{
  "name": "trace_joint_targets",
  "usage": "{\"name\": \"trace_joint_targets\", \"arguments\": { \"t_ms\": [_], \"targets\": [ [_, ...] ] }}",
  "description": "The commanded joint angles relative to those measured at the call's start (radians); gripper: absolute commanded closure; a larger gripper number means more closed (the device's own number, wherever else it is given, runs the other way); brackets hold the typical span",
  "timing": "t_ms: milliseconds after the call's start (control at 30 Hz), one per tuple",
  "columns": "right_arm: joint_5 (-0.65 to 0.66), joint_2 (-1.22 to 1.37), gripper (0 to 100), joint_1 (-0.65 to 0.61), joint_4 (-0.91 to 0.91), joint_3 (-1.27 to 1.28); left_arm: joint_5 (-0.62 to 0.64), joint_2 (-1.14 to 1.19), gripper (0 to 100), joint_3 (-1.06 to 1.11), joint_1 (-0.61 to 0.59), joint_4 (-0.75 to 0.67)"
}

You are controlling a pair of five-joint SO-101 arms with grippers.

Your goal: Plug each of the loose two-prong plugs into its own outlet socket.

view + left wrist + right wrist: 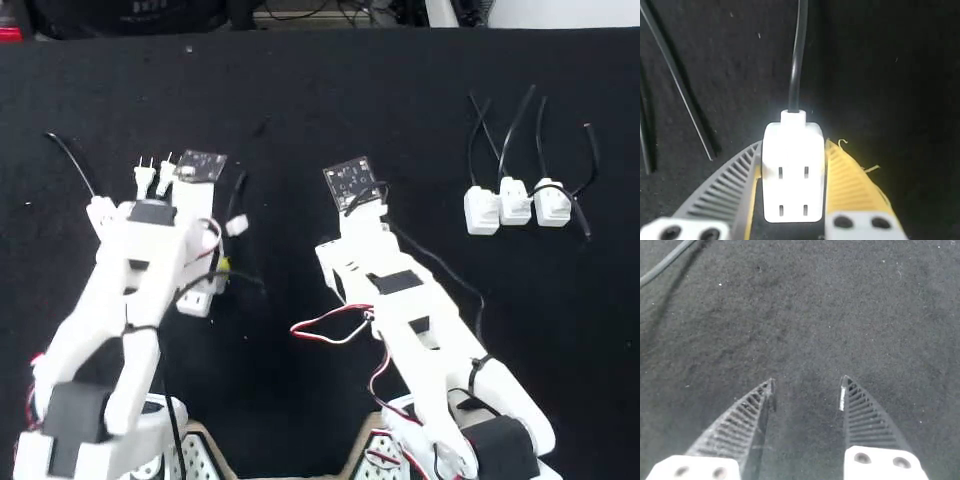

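Left pincer (793,145) is clamped on a white socket (792,170). The grey finger (725,185) presses one side and the yellow finger (850,185) the other. The socket sits between them, deep in the grip, with its slotted face toward the wrist camera showing two pairs of slots. Its black cord (797,60) runs straight out past the fingertips over the black cloth (890,75). Thin black wires (677,87) lie on the cloth to one side.

In the high view, two white plugs (147,180) with prongs visible sit just beside the left arm's wrist. Can't tell if they touch it.

Right pincer (807,382) is open, with bare cloth between its fingers (747,415) and nothing held.

Three white blocks (515,203) with black cords sit in a tight row at the table's right, well apart from both arms.
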Motion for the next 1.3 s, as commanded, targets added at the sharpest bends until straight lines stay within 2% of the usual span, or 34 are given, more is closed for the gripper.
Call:
{"name": "trace_joint_targets", "arguments": {
  "t_ms": [0,100,267,433,567,700,900,1033,1133,1267],
  "targets": [
    [0.005,-0.041,80.4,0.021,-0.025,-0.028,-0.034,-0.101,80,0.097,0.005,-0.025],
    [0.005,-0.041,80.4,0.021,-0.025,-0.027,-0.034,-0.130,71,0.127,-0.015,-0.023],
    [0.005,-0.041,80.4,0.021,-0.025,-0.022,-0.035,-0.213,71,0.094,-0.173,-0.023],
    [0.005,-0.041,80.4,0.021,-0.025,-0.022,-0.184,-0.255,71,0.073,-0.366,-0.028],
    [0.005,-0.041,80.4,0.021,-0.025,-0.027,-0.256,-0.236,71,0.163,-0.401,-0.032],
    [0.002,-0.048,80.4,0.044,-0.025,-0.028,-0.250,-0.233,71,0.242,-0.317,-0.060],
    [-0.020,-0.048,80.4,0.172,-0.025,-0.047,-0.063,-0.236,71,0.317,-0.062,-0.123],
    [-0.060,-0.047,80.4,0.187,-0.025,-0.047,0.006,-0.229,71,0.321,0.096,-0.123],
    [-0.060,-0.045,80.4,0.187,-0.025,-0.047,0.003,-0.233,71,0.321,0.140,-0.123],
    [-0.060,-0.042,80.4,0.186,-0.025,-0.047,0.002,-0.236,71,0.311,0.117,-0.120]
  ]
}}
